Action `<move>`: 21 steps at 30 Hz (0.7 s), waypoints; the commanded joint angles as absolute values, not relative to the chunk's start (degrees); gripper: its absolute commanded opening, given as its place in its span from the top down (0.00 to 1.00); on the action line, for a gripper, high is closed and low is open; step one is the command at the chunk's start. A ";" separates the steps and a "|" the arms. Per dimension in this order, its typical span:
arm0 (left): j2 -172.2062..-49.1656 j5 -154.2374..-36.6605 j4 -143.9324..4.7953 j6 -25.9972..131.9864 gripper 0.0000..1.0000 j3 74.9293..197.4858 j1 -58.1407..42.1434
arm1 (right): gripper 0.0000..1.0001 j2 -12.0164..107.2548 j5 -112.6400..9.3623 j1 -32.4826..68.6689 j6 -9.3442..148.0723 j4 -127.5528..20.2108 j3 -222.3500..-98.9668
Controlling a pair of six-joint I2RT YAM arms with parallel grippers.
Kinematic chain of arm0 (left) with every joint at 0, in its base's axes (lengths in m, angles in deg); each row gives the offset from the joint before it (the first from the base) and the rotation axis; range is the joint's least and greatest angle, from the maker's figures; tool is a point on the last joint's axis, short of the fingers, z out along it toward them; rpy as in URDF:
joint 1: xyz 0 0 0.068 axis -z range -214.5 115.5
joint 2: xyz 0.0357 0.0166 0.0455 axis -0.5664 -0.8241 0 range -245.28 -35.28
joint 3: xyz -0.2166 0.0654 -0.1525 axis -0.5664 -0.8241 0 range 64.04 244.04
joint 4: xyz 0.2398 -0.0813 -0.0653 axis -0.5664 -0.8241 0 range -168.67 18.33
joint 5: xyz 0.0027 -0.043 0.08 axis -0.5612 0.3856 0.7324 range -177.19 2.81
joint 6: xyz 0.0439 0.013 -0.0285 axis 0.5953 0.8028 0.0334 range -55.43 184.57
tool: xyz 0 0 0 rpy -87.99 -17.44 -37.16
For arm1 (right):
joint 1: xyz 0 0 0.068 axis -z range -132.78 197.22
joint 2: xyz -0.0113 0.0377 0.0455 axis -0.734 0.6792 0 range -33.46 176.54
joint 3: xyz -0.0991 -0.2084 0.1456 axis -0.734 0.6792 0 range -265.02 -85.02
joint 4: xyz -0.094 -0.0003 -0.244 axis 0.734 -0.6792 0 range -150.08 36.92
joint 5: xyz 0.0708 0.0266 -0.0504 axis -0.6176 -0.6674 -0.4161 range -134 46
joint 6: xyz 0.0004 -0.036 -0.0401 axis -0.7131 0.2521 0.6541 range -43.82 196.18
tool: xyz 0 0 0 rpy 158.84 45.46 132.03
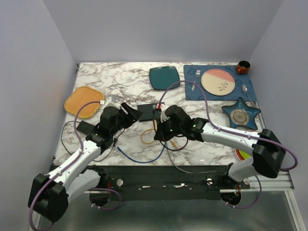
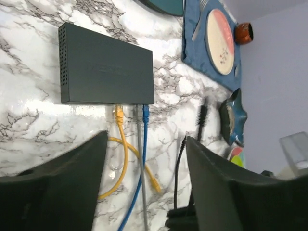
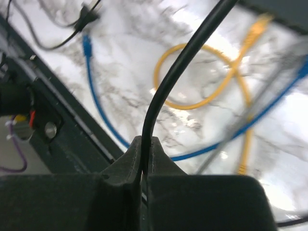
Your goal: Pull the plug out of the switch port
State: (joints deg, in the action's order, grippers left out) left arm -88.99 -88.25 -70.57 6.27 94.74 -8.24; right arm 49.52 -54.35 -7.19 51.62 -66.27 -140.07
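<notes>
The switch (image 1: 147,109) is a thin matte-black box in the middle of the marble table; it also shows in the left wrist view (image 2: 106,72). A yellow plug (image 2: 118,113), a grey plug (image 2: 137,113) and a blue plug (image 2: 145,111) sit in sockets on its near edge. My left gripper (image 1: 130,113) is open and empty just left of the switch, its jaws (image 2: 147,183) spread above these cables. My right gripper (image 1: 162,126) sits just near-right of the switch and is shut (image 3: 144,144) on a thin black cable (image 3: 161,91). That cable runs up out of view.
A dark teal square plate (image 1: 163,77) lies behind the switch. A blue placemat (image 1: 192,89) with a pink plate, fork and spoon is at the back right, beside a star-shaped dish (image 1: 240,114) and a brown cup (image 1: 243,67). An orange mat (image 1: 84,101) lies at left. Yellow (image 1: 147,138) and blue (image 1: 139,160) cables trail forward.
</notes>
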 commanded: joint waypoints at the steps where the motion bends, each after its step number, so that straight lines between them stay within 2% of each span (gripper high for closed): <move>1: -85.21 -80.25 -79.83 7.98 0.22 96.38 -9.10 | 0.99 45.29 -32.36 -6.49 51.13 -76.79 -147.84; 4: -84.85 -79.80 -81.42 6.92 0.19 95.33 -9.27 | 0.99 45.11 -24.52 -2.99 49.38 -83.47 -150.41; 10: -85.47 -82.00 -80.82 5.16 0.20 92.43 -9.36 | 0.99 43.88 -25.20 10.20 45.95 -85.07 -144.54; 12: -85.29 -81.83 -81.08 4.64 0.23 91.46 -9.36 | 0.99 44.41 -22.92 10.83 45.77 -84.63 -141.30; 13: -85.03 -81.74 -80.64 4.28 0.23 91.03 -9.45 | 0.94 45.11 -21.77 10.83 45.51 -84.45 -140.40; 14: -84.50 -81.74 -80.29 4.11 0.23 90.06 -9.36 | 0.83 45.29 -21.76 10.83 45.50 -83.50 -139.35; 15: -84.41 -81.74 -80.02 3.93 0.22 89.71 -9.36 | 0.69 45.46 -21.94 10.83 45.68 -82.79 -138.47; 16: -84.32 -81.74 -79.67 3.67 0.20 89.35 -9.36 | 0.41 45.29 -21.76 10.83 45.59 -82.17 -137.42; 17: -84.24 -81.83 -79.58 3.58 0.18 89.09 -9.36 | 0.32 45.03 -21.33 10.83 45.42 -81.65 -137.23; 19: -84.41 -81.22 -80.63 3.32 0.18 89.17 -9.36 | 0.21 44.32 -20.80 10.75 45.68 -81.20 -138.10; 21: -84.50 -79.81 -81.51 3.05 0.16 89.61 -9.45 | 0.18 43.27 -20.36 10.40 46.99 -80.50 -139.51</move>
